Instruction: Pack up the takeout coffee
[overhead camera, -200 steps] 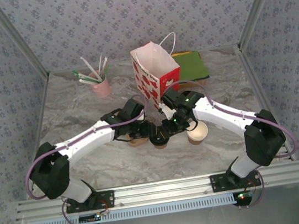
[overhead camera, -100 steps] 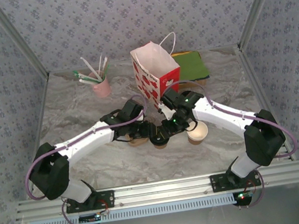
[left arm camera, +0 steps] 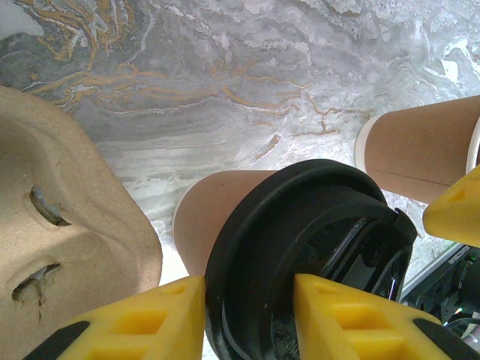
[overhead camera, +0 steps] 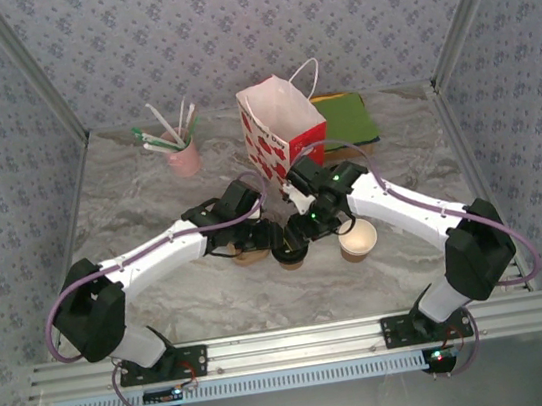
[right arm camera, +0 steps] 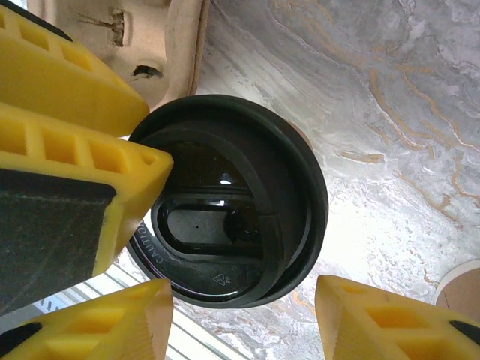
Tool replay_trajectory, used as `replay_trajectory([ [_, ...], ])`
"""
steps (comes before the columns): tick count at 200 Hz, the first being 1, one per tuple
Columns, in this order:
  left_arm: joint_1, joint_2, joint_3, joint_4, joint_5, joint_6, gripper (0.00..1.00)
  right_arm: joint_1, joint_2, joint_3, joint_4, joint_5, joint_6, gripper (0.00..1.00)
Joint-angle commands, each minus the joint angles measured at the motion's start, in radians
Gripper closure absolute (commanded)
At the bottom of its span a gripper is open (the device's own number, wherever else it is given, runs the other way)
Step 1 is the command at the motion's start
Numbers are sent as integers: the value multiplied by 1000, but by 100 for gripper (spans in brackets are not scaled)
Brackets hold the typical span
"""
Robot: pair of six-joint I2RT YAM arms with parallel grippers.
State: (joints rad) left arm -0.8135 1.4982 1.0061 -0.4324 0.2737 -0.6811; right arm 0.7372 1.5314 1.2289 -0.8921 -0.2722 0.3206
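Observation:
The takeout coffee (overhead camera: pixel 291 254), a brown paper cup with a black lid (right arm camera: pixel 232 199), stands on the marble table just in front of the arms' meeting point. My left gripper (left arm camera: pixel 247 315) is shut on the lid's rim (left arm camera: pixel 225 262), one yellow finger outside it and the other in the lid's recess. From above, my right gripper (right arm camera: pixel 247 322) hovers with its yellow fingers (right arm camera: pixel 390 319) apart on either side of the lid, touching nothing. In the top view the left gripper (overhead camera: pixel 267 234) and right gripper (overhead camera: pixel 304 224) crowd over the cup.
A lidless brown cup (overhead camera: pixel 358 239) stands right of the coffee, also visible (left arm camera: pixel 427 154). A cardboard carrier (overhead camera: pixel 251 256) lies to its left (left arm camera: pixel 67 225). Behind stand the red-and-white paper bag (overhead camera: pixel 282 139), a pink cup of straws (overhead camera: pixel 182 158) and a green cloth (overhead camera: pixel 345 117).
My right gripper has spread its jaws off the lid and drawn slightly back toward the bag. The left gripper keeps its hold and has not moved.

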Motion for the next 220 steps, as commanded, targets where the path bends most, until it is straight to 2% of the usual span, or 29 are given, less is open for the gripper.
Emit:
replay_trajectory([
  [1, -13, 51, -23, -103, -40, 22, 66, -8, -13, -12, -33, 5, 10, 45],
  [34, -15, 53, -18, -106, -39, 24, 66, -13, -16, -77, -3, -8, 26, 41],
  [75, -15, 60, -12, -107, -38, 25, 66, -12, 4, -109, 25, -27, 26, 49],
  [108, -16, 62, -16, -106, -39, 24, 66, -13, 30, -127, 25, -26, 15, 59],
  [220, -17, 72, -68, -77, -29, 18, 66, -2, 73, -204, 47, -4, 6, 63],
])
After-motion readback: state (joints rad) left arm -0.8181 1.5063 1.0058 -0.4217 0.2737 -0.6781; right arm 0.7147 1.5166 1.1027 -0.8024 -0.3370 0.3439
